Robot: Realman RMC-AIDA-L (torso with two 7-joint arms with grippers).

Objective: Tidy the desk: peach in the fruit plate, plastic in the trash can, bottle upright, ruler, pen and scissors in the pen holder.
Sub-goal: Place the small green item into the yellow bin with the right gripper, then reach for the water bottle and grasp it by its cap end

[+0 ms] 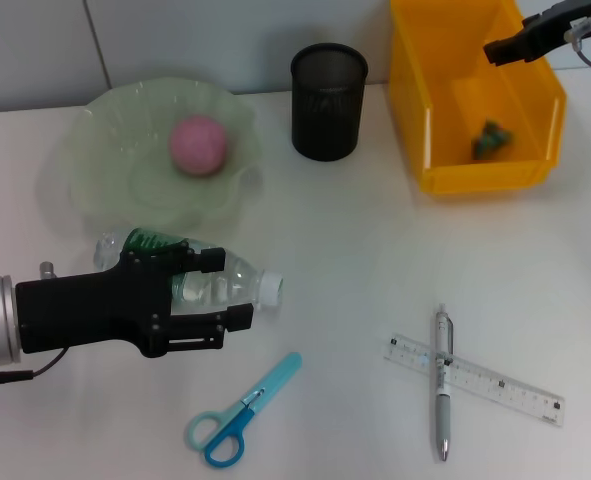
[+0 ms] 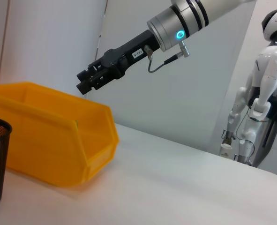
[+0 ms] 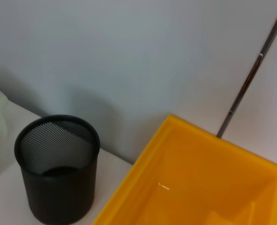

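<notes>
The bottle (image 1: 237, 282) lies on its side on the desk (image 1: 375, 260), cap toward the middle. My left gripper (image 1: 211, 291) is shut on its clear body, one finger on each side. The peach (image 1: 199, 144) rests in the fruit plate (image 1: 95, 150). A crumpled green piece of plastic (image 1: 489, 141) lies inside the trash can (image 1: 407, 90). Above the can's far right corner hangs my right gripper (image 1: 502, 49), also seen from the left wrist (image 2: 84, 83), half open and holding nothing. The pen (image 1: 442, 395) lies across the ruler (image 1: 495, 385). Blue scissors (image 1: 243, 414) lie near the front edge. The pen holder (image 1: 328, 102) stands empty.
The pen holder (image 3: 58, 168) stands close beside the trash can (image 3: 185, 187) at the back, against the wall. A white humanoid robot (image 2: 262, 84) stands beyond the desk's far side.
</notes>
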